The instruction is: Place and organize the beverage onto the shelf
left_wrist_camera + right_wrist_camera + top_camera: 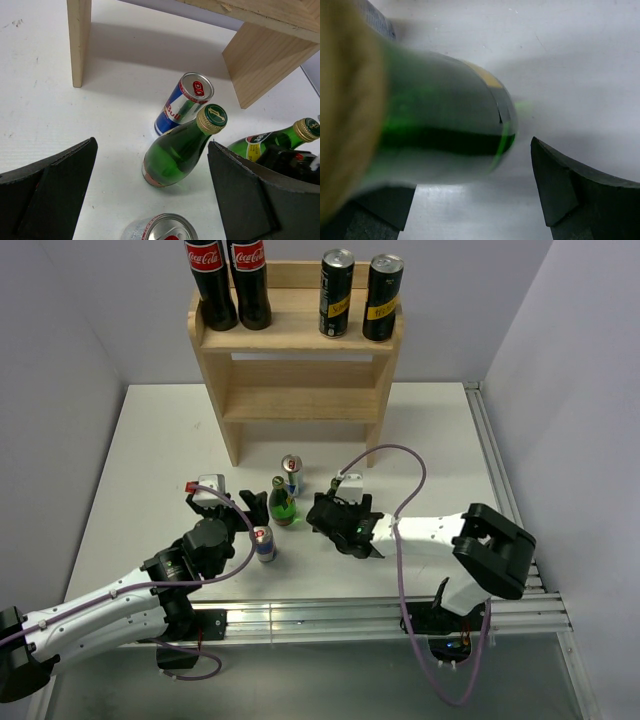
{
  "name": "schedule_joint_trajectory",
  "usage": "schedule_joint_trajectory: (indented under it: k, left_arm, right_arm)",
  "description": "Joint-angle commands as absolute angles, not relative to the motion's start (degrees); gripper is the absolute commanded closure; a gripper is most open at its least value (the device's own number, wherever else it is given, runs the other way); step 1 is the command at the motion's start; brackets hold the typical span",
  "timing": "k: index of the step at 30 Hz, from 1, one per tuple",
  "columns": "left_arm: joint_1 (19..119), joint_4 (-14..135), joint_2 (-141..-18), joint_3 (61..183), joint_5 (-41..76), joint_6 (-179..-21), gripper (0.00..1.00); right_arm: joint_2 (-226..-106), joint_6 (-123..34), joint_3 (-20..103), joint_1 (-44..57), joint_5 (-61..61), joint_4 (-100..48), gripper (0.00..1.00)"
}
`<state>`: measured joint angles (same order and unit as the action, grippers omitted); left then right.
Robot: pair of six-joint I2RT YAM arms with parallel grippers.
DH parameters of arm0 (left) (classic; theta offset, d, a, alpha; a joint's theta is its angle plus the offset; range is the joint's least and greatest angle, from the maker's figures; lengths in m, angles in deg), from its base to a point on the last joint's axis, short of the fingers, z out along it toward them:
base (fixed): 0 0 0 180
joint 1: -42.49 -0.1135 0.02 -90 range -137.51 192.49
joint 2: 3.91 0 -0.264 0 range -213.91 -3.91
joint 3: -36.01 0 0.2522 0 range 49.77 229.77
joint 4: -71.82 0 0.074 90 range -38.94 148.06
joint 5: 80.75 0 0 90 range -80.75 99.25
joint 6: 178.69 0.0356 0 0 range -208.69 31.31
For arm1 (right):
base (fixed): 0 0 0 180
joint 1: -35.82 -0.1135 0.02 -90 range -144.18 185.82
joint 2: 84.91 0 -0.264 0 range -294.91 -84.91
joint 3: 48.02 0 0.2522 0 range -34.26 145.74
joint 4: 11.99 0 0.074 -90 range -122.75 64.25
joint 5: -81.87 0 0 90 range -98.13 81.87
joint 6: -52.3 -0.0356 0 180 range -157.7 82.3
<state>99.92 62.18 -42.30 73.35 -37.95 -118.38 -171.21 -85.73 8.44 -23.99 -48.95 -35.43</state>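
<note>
Standing wide apart and empty, the left fingers (55, 190) frame a green bottle (175, 155) just ahead of them, with a blue-and-silver can (186, 100) touching or almost touching its far side and a second can (162, 229) right beneath them. The right fingers (580, 190) are spread around a second green bottle (445, 125). A gap shows beside one finger, so it looks unclamped, and I cannot tell whether it stands straight. The shelf (300, 360) lies well beyond both pairs, its top tier carrying cola bottles (213, 290) and black cans (336, 295). Crowding is the danger: either pair swinging sideways could topple a neighbouring drink or strike the other arm, and a loose bottle could roll. Open counter (150, 440) lies outward of each pair. The shelf's side panels and low rail are the edges to clear.
</note>
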Motion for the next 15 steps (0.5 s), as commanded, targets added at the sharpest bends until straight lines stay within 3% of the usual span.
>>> schedule_joint_trajectory:
  k: [1,15]
  left_arm:
    - [99.7,65.4,-41.6,72.6,-37.2,-118.5,0.01]
    - [99.7,68.0,-45.0,72.3,-36.8,-117.4,0.01]
  right_arm:
    - [-173.9,-83.0,7.5,-22.5,-50.0,-25.6,0.07]
    - [-183.7,-78.1,2.0,-22.0,-57.5,-0.6,0.09]
